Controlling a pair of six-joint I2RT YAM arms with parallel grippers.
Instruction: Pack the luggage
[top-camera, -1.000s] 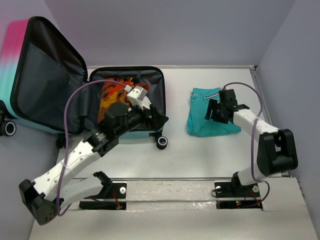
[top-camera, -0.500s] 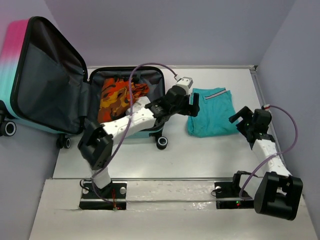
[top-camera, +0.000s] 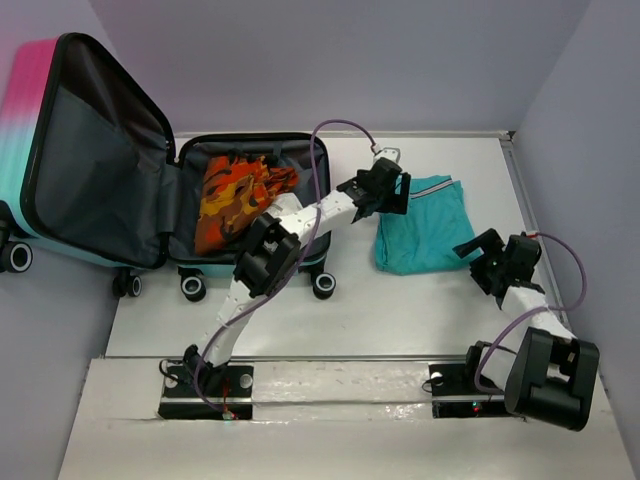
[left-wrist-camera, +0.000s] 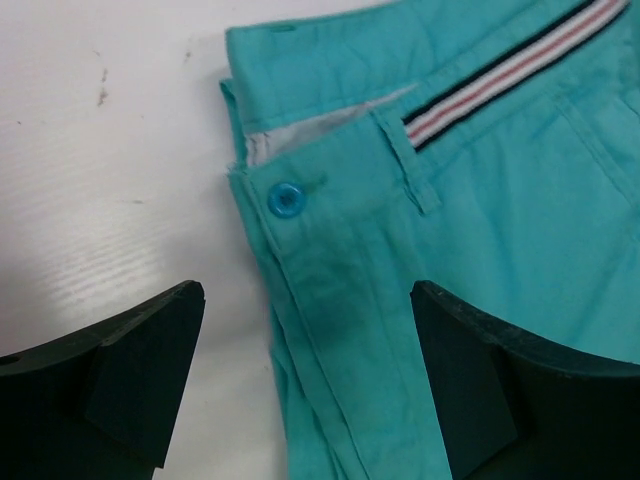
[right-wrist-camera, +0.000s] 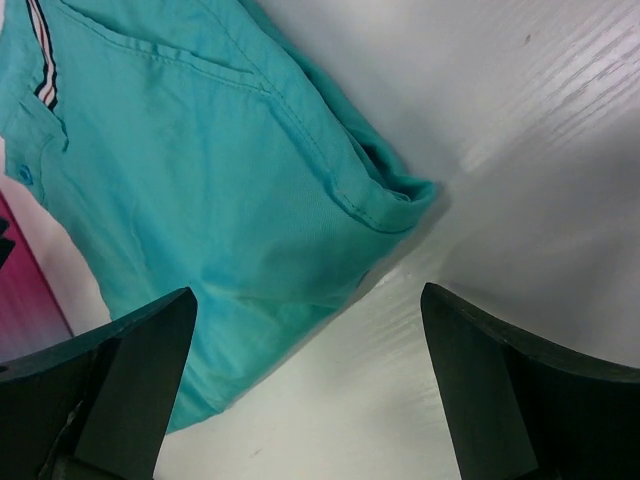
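The luggage (top-camera: 90, 170) lies open at the left, its pink-to-teal lid leaning back and an orange camouflage garment (top-camera: 240, 195) in the lower half. Folded teal shorts (top-camera: 425, 235) lie on the white table to its right. My left gripper (top-camera: 392, 200) is open just above the shorts' top-left corner; in the left wrist view the gripper (left-wrist-camera: 305, 380) straddles the buttoned waistband edge of the shorts (left-wrist-camera: 480, 200) without touching. My right gripper (top-camera: 478, 255) is open at the shorts' lower right; in its wrist view the gripper (right-wrist-camera: 310, 390) holds nothing, with the shorts (right-wrist-camera: 200, 170) just ahead.
The suitcase's black wheels (top-camera: 323, 285) stick out toward the near edge. A raised rim (top-camera: 512, 180) bounds the table on the right, with a purple wall behind it. The left arm (top-camera: 300, 215) stretches across the suitcase's right side.
My left arm swung from over the suitcase to the shorts' top-left corner. My right gripper drew back off the shorts to their lower right and opened wider.
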